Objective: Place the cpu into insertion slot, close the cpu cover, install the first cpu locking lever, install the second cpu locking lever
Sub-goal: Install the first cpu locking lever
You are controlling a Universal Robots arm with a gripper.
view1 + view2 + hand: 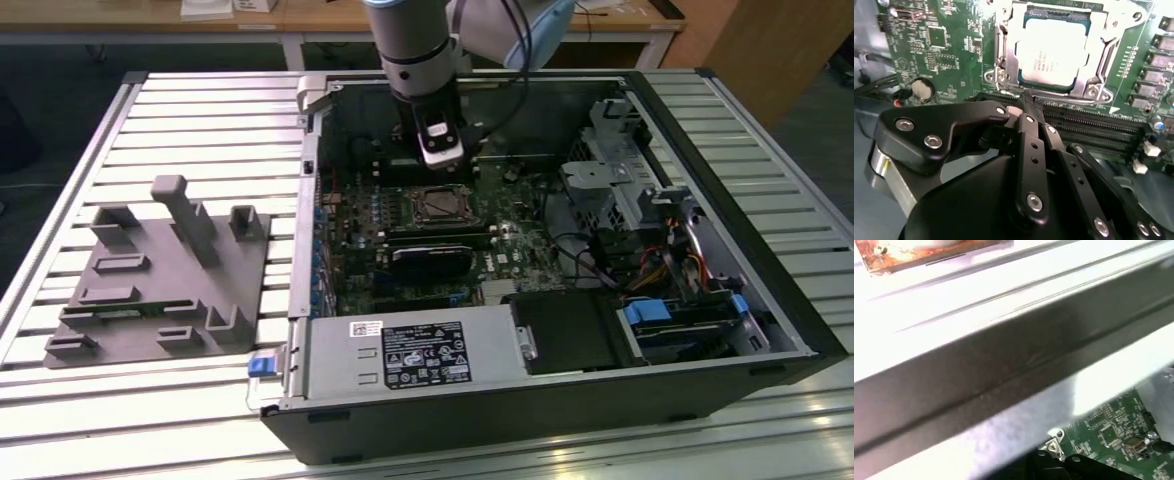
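Slatted metal desk (200, 110) carries the open computer case (721, 250). Upper centre of the second wrist view, the cpu (1054, 52) sits in the insertion slot (439, 205) under the closed cpu cover (1089, 75). The pincer (1029, 107), pinched shut and empty, hovers just beside; lever work wants slow, steady pressing.

A table (120, 150) of long silver slats, a big open black computer case (534, 400) lying on its side on it, toward the exterior view's right; a grey plastic holder (147, 290) with posts and slots, just beside the case, on the left
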